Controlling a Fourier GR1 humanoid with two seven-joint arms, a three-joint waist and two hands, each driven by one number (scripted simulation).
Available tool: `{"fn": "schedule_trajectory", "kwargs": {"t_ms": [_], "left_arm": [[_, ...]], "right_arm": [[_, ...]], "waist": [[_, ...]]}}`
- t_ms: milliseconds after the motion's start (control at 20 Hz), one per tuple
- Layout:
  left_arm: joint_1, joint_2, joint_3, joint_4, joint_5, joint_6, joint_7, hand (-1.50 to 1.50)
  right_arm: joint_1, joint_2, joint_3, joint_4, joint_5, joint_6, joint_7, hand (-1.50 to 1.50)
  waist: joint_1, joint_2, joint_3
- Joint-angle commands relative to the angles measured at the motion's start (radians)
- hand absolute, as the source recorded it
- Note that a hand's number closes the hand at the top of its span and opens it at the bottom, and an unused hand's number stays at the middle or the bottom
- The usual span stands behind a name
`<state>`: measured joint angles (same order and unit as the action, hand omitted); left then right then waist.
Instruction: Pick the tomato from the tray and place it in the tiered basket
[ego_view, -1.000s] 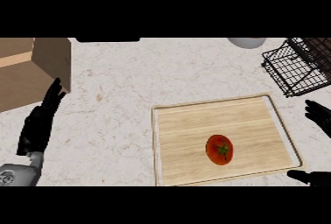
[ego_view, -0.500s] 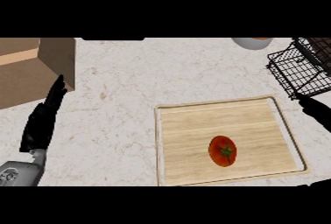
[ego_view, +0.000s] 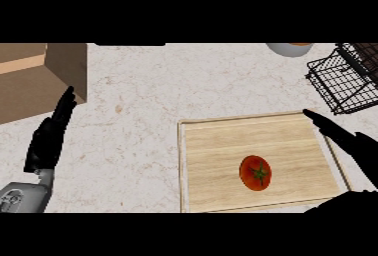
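- The tomato (ego_view: 255, 172) lies on the wooden tray (ego_view: 221, 145), about midway between the tray's left and right sides and nearer its front edge, green stem scar facing up.
- The right hand (ego_view: 353, 146) hovers over the tray's right rim, fingers straight and apart from a dark shape low at the edge that is probably its thumb; it holds nothing and does not touch the tomato.
- The left hand (ego_view: 50, 137) rests at the view's left, fingers straight and pointing up, near a cardboard box (ego_view: 37, 75), well apart from the tray.
- The tiered basket (ego_view: 343, 77), black wire, stands at the counter's (ego_view: 148, 100) far right, beyond the tray's back corner.
- I judge the tomato light, smooth-skinned and a bit soft, so it could slip or bruise, and roll on the flat board.
- The best hold looks to be across its widest middle, fingers on one side and thumb opposite, coming down from above.
- The grasp has not yet begun.
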<state>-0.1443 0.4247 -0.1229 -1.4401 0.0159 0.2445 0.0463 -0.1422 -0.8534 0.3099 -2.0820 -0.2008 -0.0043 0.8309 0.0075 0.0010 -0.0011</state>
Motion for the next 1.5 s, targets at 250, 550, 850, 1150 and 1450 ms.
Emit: {"fn": "schedule_trajectory", "kwargs": {"t_ms": [250, 550, 850, 1150, 1450], "left_arm": [[-0.015, -0.013, 0.061, -0.003, -0.040, -0.054, 0.029, 0.00], [-0.080, -0.074, 0.077, 0.085, -0.083, -0.057, 0.007, 0.00], [-0.037, -0.072, 0.103, 0.002, -0.087, -0.095, 0.038, 0.00], [-0.045, -0.093, 0.147, 0.049, -0.101, -0.118, 0.002, 0.00], [-0.027, -0.139, 0.105, -0.024, -0.170, -0.092, 0.042, 0.00]], "right_arm": [[0.002, 0.160, 0.069, -0.022, 0.170, 0.082, 0.135, -1.50], [0.049, 0.236, 0.078, 0.034, 0.306, 0.144, 0.049, -1.50], [0.104, 0.257, 0.061, -0.017, 0.429, 0.190, 0.066, -1.50], [0.094, 0.369, 0.115, -0.037, 0.563, 0.221, 0.132, -1.50], [0.015, 0.470, 0.126, 0.059, 0.585, 0.277, 0.169, -1.50]], "waist": [[-0.009, -0.002, 0.001], [-0.011, -0.001, 0.001], [-0.010, -0.002, 0.001], [-0.009, -0.001, 0.001], [-0.005, -0.001, 0.001]]}}
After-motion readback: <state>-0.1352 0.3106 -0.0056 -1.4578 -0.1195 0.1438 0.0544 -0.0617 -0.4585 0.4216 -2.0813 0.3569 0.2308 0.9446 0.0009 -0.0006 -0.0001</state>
